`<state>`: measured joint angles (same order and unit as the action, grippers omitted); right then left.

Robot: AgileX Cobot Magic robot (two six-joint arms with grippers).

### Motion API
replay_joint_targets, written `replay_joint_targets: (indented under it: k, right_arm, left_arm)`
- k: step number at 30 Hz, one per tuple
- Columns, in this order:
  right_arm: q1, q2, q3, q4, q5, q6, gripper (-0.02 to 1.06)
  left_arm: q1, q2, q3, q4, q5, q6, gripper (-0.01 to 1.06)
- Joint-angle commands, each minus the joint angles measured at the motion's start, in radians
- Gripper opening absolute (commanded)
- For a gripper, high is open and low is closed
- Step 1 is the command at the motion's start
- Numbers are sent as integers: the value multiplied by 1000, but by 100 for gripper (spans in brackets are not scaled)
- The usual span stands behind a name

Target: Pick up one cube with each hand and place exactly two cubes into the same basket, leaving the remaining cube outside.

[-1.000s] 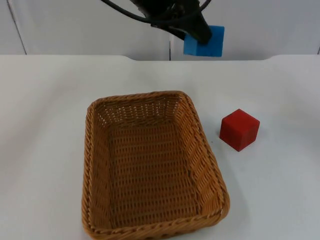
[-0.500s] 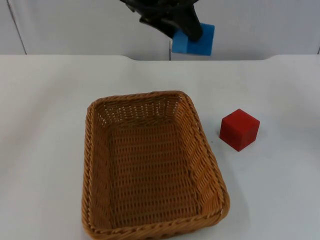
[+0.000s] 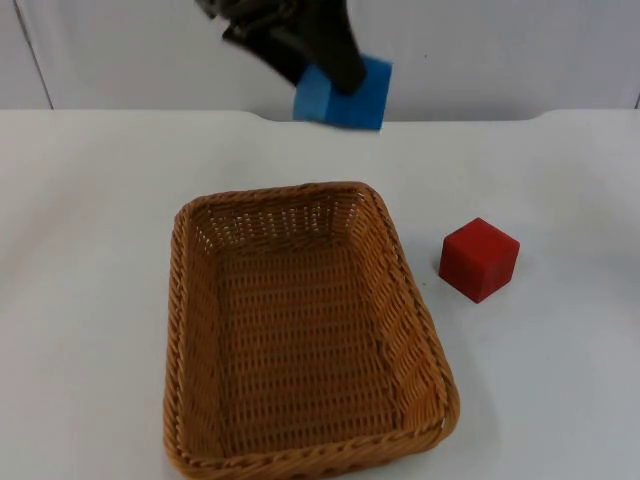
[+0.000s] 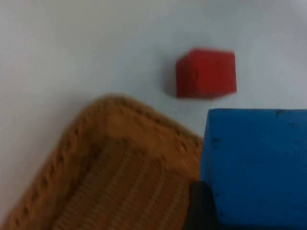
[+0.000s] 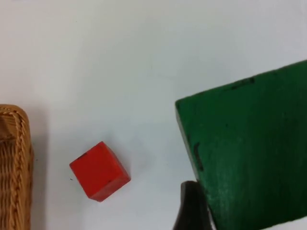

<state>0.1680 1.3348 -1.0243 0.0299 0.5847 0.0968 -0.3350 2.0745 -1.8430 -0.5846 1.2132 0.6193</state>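
On the white table [image 3: 90,250], your left gripper [image 3: 335,62] pinches the blue cube [image 3: 342,92] above the basket [image 3: 300,330], your right gripper [image 5: 194,206] pinches the green cube [image 5: 249,143]; next, lower and release.

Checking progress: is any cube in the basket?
No, the basket holds no cube; the red cube sits on the table beside it.
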Motion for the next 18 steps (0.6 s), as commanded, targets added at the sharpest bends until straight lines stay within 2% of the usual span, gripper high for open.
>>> replay_joint_targets:
  k: [1,4,5,7,9,10,12,18]
  right_arm:
    - [6,-14,-4,15,-5,-7,0]
    - [6,-14,-4,88,-5,-67,0]
    - [6,-14,-4,88,-5,-67,0]
    - [6,-14,-4,183,-5,-153,0]
    - [6,-14,-4,247,-3,-198,0]
    - [6,-14,-4,247,-3,-198,0]
    - [17,-14,-4,291,-1,-237,0]
    - [128,12,-22,288,-14,-250,0]
  left_arm:
    - [-1,-71,100,1,-16,24,0]
    - [-1,-161,260,32,-111,29,0]
    - [-1,-161,260,32,-111,29,0]
    - [-1,-235,386,49,-190,29,0]
    - [-1,-288,487,48,-250,29,0]
    - [-1,-288,487,48,-250,29,0]
    - [-1,-339,572,51,-299,29,0]
    - [-1,-445,766,44,-431,29,0]
